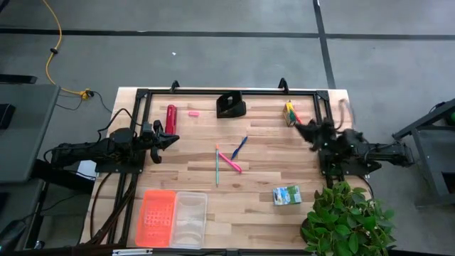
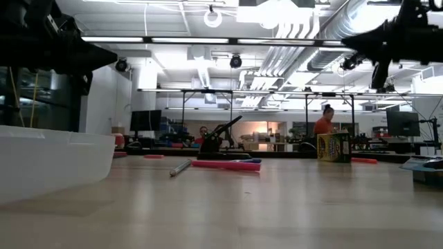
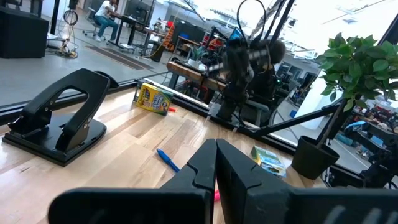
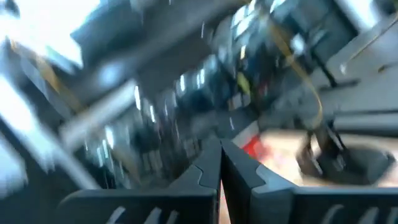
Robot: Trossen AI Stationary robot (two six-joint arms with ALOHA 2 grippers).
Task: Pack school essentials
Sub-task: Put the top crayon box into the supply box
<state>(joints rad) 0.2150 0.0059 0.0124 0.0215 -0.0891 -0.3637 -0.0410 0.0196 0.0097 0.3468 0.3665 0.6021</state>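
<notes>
- High view: we see the crayon box (image 1: 290,112) upright at the far right of the table (image 1: 270,167), just beside the right gripper (image 1: 306,131); it looks like light, stiff card, best pinched across its narrow sides.
- Both the right gripper and the left gripper (image 1: 170,139) are closed and hold nothing (wrist views show fingers touching).
- Pens (image 1: 229,158) lie mid-table, thin and prone to roll; the black punch-like block (image 1: 231,105) sits well clear, and we judge nothing blocks the box.

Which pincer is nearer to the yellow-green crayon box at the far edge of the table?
The right pincer is nearer: it is just beside the crayon box. The left pincer is across the table, by the red bar.
</notes>
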